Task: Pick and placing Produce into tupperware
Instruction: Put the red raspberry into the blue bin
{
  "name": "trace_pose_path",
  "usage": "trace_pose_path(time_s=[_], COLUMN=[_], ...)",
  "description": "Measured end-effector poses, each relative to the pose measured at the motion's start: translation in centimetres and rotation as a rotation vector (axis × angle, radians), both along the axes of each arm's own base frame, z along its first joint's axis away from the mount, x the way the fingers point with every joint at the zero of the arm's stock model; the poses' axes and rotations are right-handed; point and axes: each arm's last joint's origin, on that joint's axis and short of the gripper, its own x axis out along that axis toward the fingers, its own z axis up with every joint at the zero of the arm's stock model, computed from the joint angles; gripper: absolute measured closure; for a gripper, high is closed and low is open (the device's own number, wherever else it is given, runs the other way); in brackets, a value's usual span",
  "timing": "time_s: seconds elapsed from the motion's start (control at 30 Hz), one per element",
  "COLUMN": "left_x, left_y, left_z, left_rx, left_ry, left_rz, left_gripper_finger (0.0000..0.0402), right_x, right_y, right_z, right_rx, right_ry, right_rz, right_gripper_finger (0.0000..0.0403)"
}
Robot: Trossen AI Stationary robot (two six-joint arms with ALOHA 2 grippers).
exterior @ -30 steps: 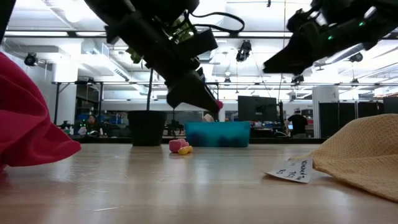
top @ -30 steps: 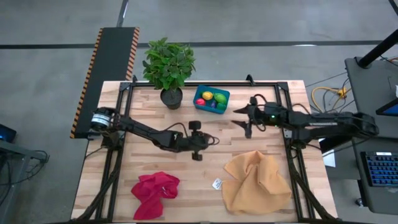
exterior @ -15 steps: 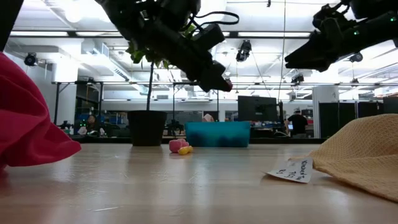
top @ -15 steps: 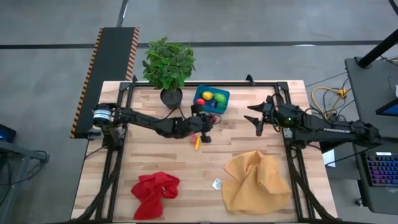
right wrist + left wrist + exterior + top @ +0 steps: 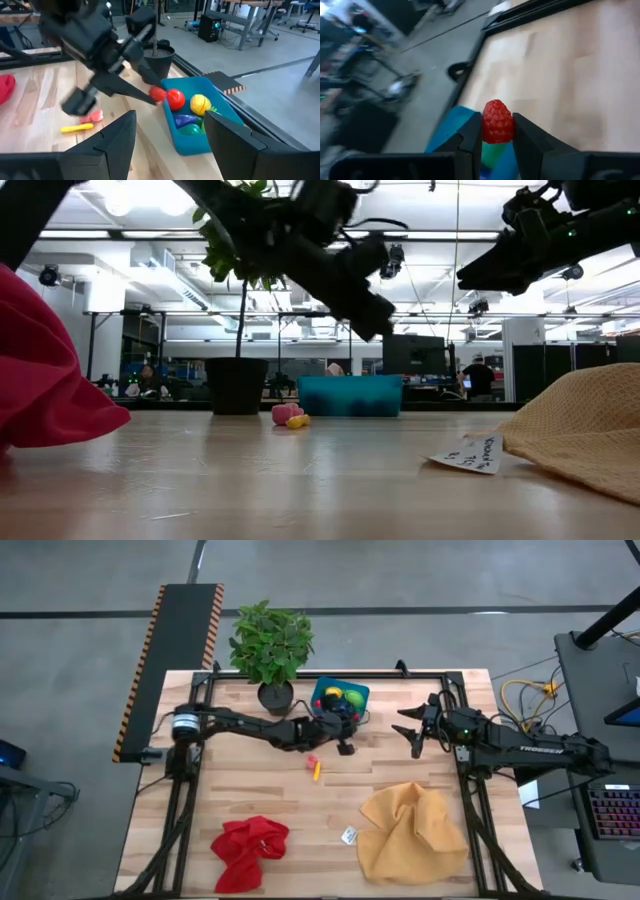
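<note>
While over the teal tub (image 5: 340, 698), left gripper (image 5: 497, 131) pinches 1 red raspberry (image 5: 497, 121); tub sits beside plant pot (image 5: 276, 696). Right gripper (image 5: 407, 726): spread, empty, right of tub.

Potted plant (image 5: 270, 648) at the table's far edge, red cloth (image 5: 249, 849), mustard cloth (image 5: 412, 833), white tag (image 5: 349, 836) between.

Both arms are matte black, jointed, with angular wedge-shaped fingers (image 5: 117, 145). Behind the right gripper (image 5: 408, 730) glows a small green light; white lettering, perhaps a maker's name, runs farther back.
</note>
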Motion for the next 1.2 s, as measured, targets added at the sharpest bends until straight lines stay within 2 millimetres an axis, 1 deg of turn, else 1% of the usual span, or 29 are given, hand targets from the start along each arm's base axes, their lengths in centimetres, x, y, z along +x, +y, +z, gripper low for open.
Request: trace_pose_path(time_s=[0.13,0.3,0.4,0.5,0.6,0.8,1.2], left_x=[1.9,2.9,3.0,2.9,2.9,2.8,2.8], left_y=[1.0,2.6,3.4,3.8,3.8,3.9,4.3], left_z=[-0.5,-1.9,-2.4,-2.7,-2.6,-2.5,-2.4], left_rx=[0.119,0.121,0.115,0.112,0.112,0.112,0.111], left_ry=[0.065,0.159,0.191,0.215,0.212,0.208,0.206], left_rz=[0.112,0.149,0.165,0.172,0.172,0.175,0.182], left_gripper_finger=[0.0339,0.0339,0.0339,0.0339,0.0338,0.0316,0.0310], right_x=[0.0,0.1,0.1,0.1,0.1,0.0,0.0], right_y=[0.0,0.0,0.0,0.0,0.0,0.0,0.0], right_z=[0.0,-0.1,-0.1,-0.1,-0.2,-0.3,-0.4], right_rx=[0.000,0.001,0.001,0.000,-0.005,-0.006,-0.006], right_ry=[0.000,0.005,0.009,0.014,0.019,0.023,0.024], right_rz=[0.002,0.002,0.002,0.003,0.004,0.004,0.004], right_gripper_finger=[0.0177,0.0177,0.0177,0.0177,0.0177,0.0177,0.0177])
